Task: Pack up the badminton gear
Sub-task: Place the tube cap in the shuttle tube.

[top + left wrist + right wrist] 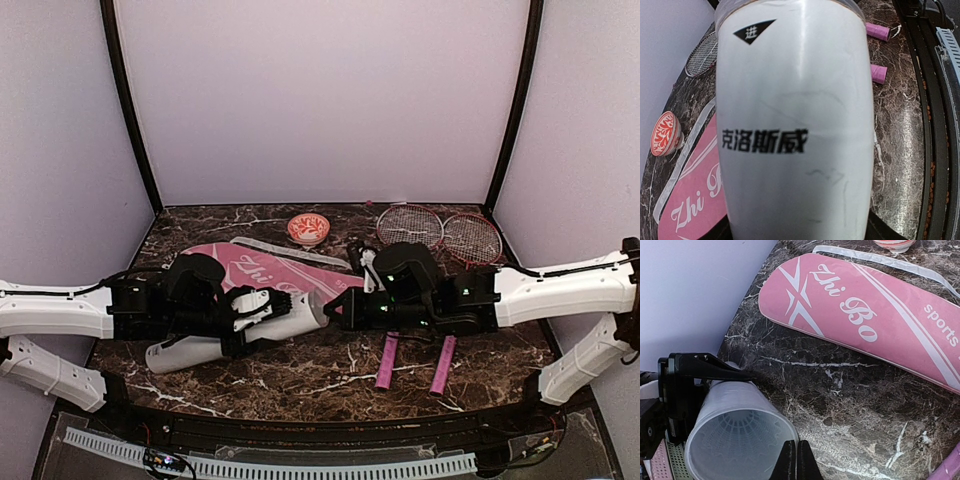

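Observation:
My left gripper (262, 308) holds the long white tube (235, 330), which lies slanted across the near left of the table and fills the left wrist view (795, 125). My right gripper (796, 460) is shut and empty, its tips at the rim of the tube's open mouth (737, 435). A white shuttlecock (735, 440) sits deep inside the tube. The pink "Zhi Bo" cover (270, 272) lies flat behind the tube. Two red-framed rackets (408, 225) (472, 238) lie at the back right, their pink handles (387, 360) (443, 365) pointing toward me.
A small red-and-white patterned bowl (308, 229) stands at the back centre, beside the cover's clear strap (885, 260). White walls close in the marble table (330, 385) on three sides. The right arm crosses over the racket shafts.

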`<state>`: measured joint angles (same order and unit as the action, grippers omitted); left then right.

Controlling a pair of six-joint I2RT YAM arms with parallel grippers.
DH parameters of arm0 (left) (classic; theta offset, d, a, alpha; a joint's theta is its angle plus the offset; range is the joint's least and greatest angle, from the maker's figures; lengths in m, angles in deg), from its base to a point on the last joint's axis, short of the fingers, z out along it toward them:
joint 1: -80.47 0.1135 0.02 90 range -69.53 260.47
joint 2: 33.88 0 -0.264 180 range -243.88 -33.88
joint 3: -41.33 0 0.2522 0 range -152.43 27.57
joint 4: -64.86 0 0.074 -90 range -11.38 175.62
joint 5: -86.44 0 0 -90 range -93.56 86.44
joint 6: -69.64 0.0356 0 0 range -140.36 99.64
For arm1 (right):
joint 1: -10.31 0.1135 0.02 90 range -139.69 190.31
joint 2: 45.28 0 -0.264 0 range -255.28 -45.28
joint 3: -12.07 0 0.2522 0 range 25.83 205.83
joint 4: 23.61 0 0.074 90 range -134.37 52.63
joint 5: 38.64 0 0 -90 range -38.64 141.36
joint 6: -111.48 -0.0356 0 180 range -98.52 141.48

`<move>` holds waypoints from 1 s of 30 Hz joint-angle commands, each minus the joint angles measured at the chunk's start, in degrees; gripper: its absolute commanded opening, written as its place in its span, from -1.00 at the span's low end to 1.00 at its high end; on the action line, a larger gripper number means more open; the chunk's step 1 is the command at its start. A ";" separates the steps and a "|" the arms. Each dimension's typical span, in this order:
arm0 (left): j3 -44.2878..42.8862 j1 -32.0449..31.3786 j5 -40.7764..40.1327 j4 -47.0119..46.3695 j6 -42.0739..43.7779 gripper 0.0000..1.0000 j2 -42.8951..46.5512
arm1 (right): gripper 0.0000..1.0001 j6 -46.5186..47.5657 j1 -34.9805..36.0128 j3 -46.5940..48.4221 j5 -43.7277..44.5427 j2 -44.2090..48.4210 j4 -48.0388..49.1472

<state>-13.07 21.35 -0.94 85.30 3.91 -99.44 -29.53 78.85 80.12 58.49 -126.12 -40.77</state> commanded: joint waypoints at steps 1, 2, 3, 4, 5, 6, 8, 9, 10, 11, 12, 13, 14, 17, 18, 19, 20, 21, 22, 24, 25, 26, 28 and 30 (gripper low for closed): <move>-0.56 -0.21 0.62 -1.73 0.14 0.39 1.40 | -1.00 2.20 1.98 2.49 0.06 -1.08 -1.50; -0.55 -0.21 0.56 -1.69 0.12 0.39 1.47 | -1.00 2.28 2.04 2.68 0.26 -1.20 -1.91; -0.52 -0.21 0.60 -1.68 0.12 0.39 1.48 | -1.00 2.57 2.05 2.94 0.43 -1.36 -2.28; -0.57 -0.21 0.56 -1.70 0.16 0.39 1.55 | -1.00 2.79 2.17 3.26 0.69 -1.48 -2.71; -0.57 -0.21 0.61 -1.67 0.14 0.39 1.57 | -1.00 3.10 2.25 3.54 0.80 -1.70 -3.12; -0.53 -0.21 0.56 -1.72 0.16 0.39 1.58 | -1.00 3.43 2.30 4.01 0.94 -1.90 -3.49; -0.58 -0.21 0.57 -1.71 0.16 0.40 1.58 | -1.00 4.26 2.61 4.81 1.11 -2.53 -4.31; -0.53 -0.21 0.58 -1.71 0.16 0.40 1.58 | -1.00 4.65 2.77 5.25 1.29 -2.83 -4.72; -0.53 -0.21 0.59 -1.75 0.16 0.40 1.58 | -1.00 5.10 3.02 5.71 1.39 -3.09 -5.27; -0.56 -0.21 0.59 -1.71 0.16 0.40 1.58 | -1.00 5.57 3.31 6.05 1.42 -3.28 -5.71; -0.55 -0.19 0.56 -1.68 0.16 0.40 1.58 | -1.00 6.03 3.47 6.26 1.37 -3.43 -5.96; -0.55 -0.21 0.55 -1.72 0.18 0.40 1.58 | -1.00 6.65 3.67 6.42 1.35 -3.58 -6.07; -0.57 -0.19 0.55 -1.67 0.16 0.40 1.58 | -1.00 7.29 3.90 6.63 1.23 -3.62 -6.29; -0.58 -0.21 0.55 -1.74 0.16 0.41 1.53 | -1.00 9.16 4.39 7.90 1.35 -4.38 -8.28; -0.58 -0.16 0.61 -1.69 0.21 0.41 1.52 | -1.00 9.81 4.58 8.51 1.50 -4.79 -9.40; -0.58 -0.14 0.56 -1.75 0.17 0.41 1.57 | -1.00 10.61 4.66 9.25 1.83 -5.32 -10.74; -0.58 -0.18 0.65 -1.74 0.16 0.41 1.57 | -1.00 11.18 4.73 10.00 2.02 -5.70 -12.20; -0.58 -0.19 0.64 -1.71 0.16 0.41 1.58 | -1.00 11.87 4.70 10.57 2.16 -5.99 -13.69; -0.58 -0.21 0.66 -1.73 0.16 0.41 1.64 | -1.00 12.54 4.70 11.00 2.07 -6.14 -14.49; -0.53 -0.16 0.57 -1.69 0.16 0.42 1.66 | -1.00 13.93 4.74 11.36 1.58 -6.46 -15.55; -0.57 -0.21 0.60 -1.75 0.18 0.42 1.66 | -1.00 14.78 4.76 11.37 1.24 -6.67 -16.03; -0.58 -0.21 0.53 -1.73 0.18 0.42 1.66 | -1.00 15.23 4.77 12.25 1.00 -6.81 -16.67; -0.58 -0.20 0.51 -1.70 0.10 0.43 1.72 | -1.00 16.15 4.81 13.70 0.20 -7.32 -17.58; -0.53 -0.20 0.47 -1.72 0.08 0.43 1.67 | -1.00 16.71 5.00 14.28 -0.41 -7.95 -18.00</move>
<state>-13.07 21.31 -0.92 88.49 4.09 -99.42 -16.50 81.62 91.81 62.75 -132.55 -57.60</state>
